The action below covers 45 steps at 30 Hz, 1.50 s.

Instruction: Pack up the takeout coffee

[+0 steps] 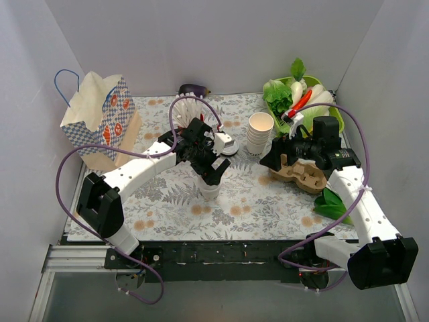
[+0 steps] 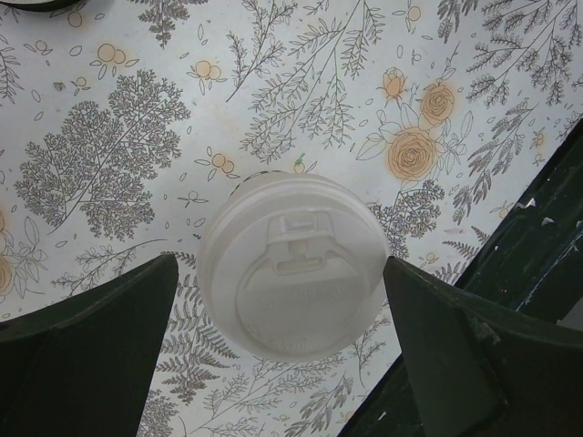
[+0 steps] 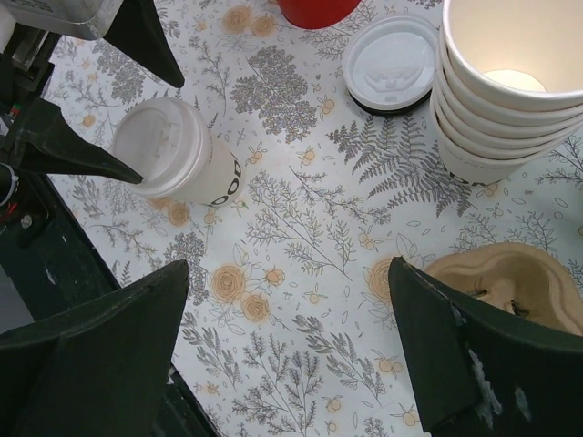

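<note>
The left hand point(image 2: 281, 266) hangs with its fingers wide apart, one on each side of the takeout coffee point(image 2: 290, 314); the cup stands upright on the flowered desk point(image 2: 118, 164) right under this hand, its white lid facing up; a strip of cloth shows between the lid and one finger, while the other finger sits so near the rim that I cannot tell whether it touches; nothing is clamped. The right hand point(image 3: 288, 269) is also spread wide and holds nothing, with bare patterned cloth below its gap; a brown cardboard cup carrier point(image 3: 510, 282) lies just beside one of its fingers; ahead of that finger rises a stack of lidless paper cups point(image 3: 496, 100), and next to the stack lie spare white lids point(image 3: 390, 64); a red cup point(image 3: 314, 9) shows farther ahead. Well beyond the left hand a checked paper bag point(image 1: 100, 121) stands; past the right hand is a green tray of vegetables point(image 1: 305, 100).
</note>
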Available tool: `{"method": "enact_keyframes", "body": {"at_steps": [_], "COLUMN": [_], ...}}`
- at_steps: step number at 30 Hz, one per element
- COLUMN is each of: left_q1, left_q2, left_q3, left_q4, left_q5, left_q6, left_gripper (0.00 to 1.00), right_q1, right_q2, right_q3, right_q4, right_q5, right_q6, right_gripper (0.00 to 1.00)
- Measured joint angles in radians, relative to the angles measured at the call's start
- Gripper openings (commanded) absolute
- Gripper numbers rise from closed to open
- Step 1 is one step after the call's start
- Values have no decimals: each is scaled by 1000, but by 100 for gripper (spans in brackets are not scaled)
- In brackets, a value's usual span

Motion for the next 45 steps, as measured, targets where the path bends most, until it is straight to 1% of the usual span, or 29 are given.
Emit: {"method": "enact_keyframes", "body": {"at_steps": [16,27,43,45], "left_q1": [-31,-35,-35,-35], "left_q2": [-37,-37,-63,-68], "left_q3": [-1,-38,-76,-84], "left_q4": [-10,2,19,27], "left_q5": [11,-11,-27,-34], "left_q6": [20,21,66,69], "left_gripper": [98,98,93,89], "right_q1": [-6,-13,-15,-17], "right_q2": [10,13,13,13], "right_q3": [-1,-1,-39,-39], "right_q4": [1,10,32,34], "right_q5": [-8,-21,-23,-23], "right_q6": [9,13,24,24], "right_gripper": [98,98,98,98]}}
